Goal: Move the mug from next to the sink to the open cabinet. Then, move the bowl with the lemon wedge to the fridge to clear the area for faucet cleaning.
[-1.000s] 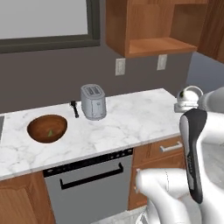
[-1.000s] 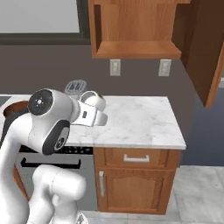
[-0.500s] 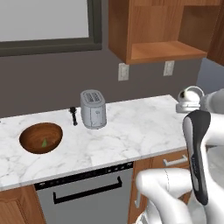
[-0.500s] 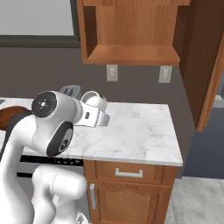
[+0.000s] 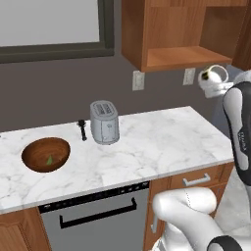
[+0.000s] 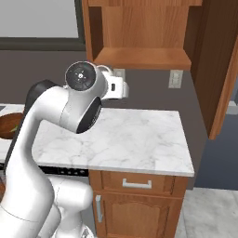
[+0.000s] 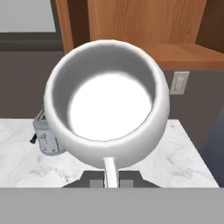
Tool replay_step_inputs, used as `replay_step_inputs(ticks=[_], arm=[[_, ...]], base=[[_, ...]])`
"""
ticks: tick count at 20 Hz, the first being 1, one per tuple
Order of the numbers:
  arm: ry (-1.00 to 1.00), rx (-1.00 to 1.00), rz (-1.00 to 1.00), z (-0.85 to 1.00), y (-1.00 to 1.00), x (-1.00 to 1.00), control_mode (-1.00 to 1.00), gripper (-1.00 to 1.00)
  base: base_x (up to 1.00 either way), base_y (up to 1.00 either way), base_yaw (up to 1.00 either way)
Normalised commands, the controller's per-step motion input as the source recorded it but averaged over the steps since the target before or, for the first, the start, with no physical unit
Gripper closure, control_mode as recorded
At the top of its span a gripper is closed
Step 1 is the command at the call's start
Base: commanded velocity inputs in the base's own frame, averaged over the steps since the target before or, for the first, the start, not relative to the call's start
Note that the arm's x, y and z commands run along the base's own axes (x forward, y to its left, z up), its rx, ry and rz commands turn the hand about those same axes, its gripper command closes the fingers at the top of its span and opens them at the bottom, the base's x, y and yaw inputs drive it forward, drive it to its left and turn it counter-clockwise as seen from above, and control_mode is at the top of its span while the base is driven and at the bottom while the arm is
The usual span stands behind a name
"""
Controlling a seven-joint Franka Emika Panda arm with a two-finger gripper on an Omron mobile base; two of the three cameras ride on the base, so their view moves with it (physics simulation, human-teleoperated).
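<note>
mug: 1 | bowl: 1 | lemon wedge: 1 | toaster: 1 | wall outlets: 2

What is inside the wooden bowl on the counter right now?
A tiny green lemon wedge lies on the bottom of the bowl, near its middle; nothing else shows in it. The near rim covers a strip of the inner wall, so that strip cannot be checked.

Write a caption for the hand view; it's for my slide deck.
The hand holds the white mug by its handle, facing the open cabinet.

toaster, wall outlets, dishwasher
</note>
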Motion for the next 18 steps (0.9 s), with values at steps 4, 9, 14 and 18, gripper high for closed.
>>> replay_step_inputs(ticks=[4, 9, 14, 18], arm=[[0.01, 0.01, 0.03, 0.95, -0.05, 0.29, -1.0, 1.0], [-0.02, 0.02, 0.0, 0.17, 0.02, 0.21, -1.0, 1.0], [-0.02, 0.0, -0.03, -0.11, 0.07, 0.47, -1.0, 1.0], [0.0, 0.0, -0.08, -0.07, 0.14, 0.7, -1.0, 1.0]], base=[[0.0, 0.0, 0.0], [0.0, 0.0, 0.0], [0.0, 0.0, 0.0], [0.0, 0.0, 0.0]])
